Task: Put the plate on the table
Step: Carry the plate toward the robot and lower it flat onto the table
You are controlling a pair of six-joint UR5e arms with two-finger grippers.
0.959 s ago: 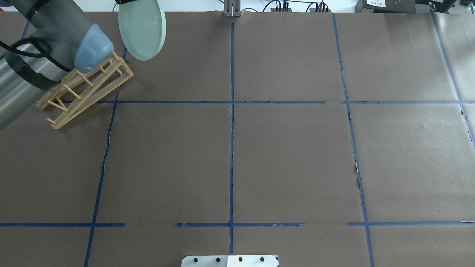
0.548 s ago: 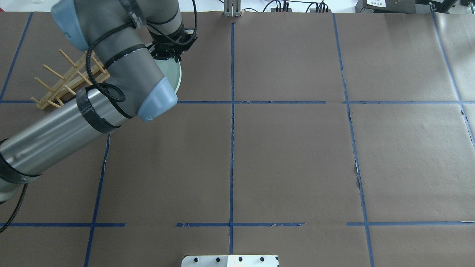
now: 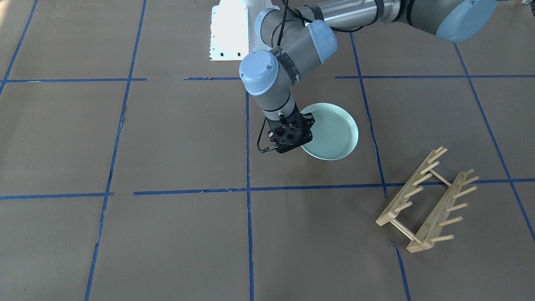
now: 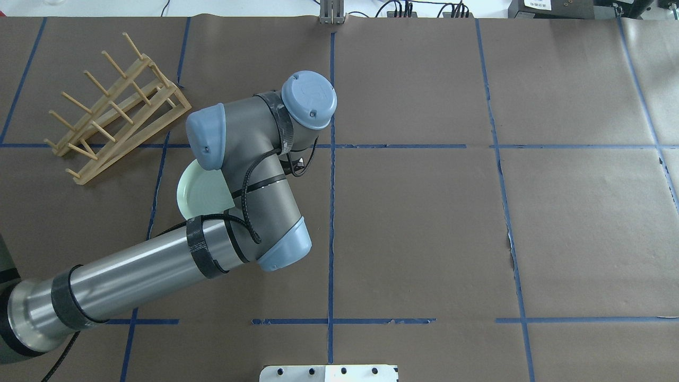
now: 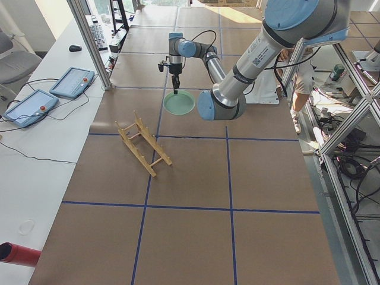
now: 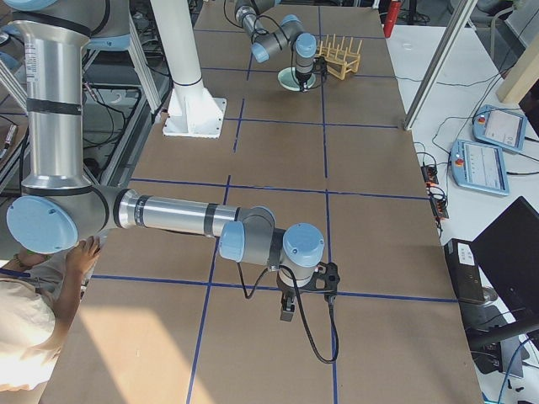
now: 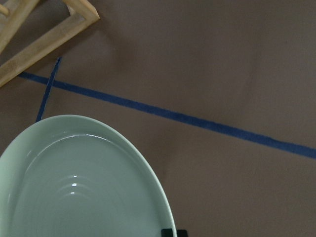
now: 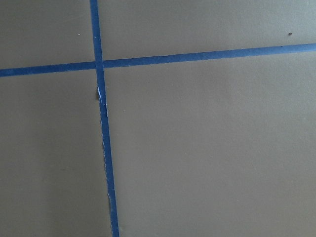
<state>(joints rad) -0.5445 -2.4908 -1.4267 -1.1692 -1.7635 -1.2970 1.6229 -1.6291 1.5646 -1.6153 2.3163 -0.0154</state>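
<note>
The pale mint-green plate [image 3: 332,131] lies level, low over or on the brown-paper table [image 3: 167,133], left of the table's middle; I cannot tell whether it touches. My left gripper [image 3: 297,142] points down at a slant and is shut on the plate's rim. The left wrist view shows the plate [image 7: 79,187] with a dark fingertip [image 7: 170,232] at its edge. In the overhead view the arm hides part of the plate [image 4: 204,193] and the whole gripper. My right gripper [image 6: 287,313] hangs over bare table at the far right end; I cannot tell if it is open or shut.
The light wooden peg rack [image 3: 426,200] stands empty beyond the plate towards the table's back left corner [image 4: 116,106]. Blue tape lines cross the table [image 4: 424,212]. The white robot base [image 3: 228,29] is at the near edge.
The left arm has swung the plate from up beside the rack towards the table's middle and down. The plate went from standing on edge to level.
</note>
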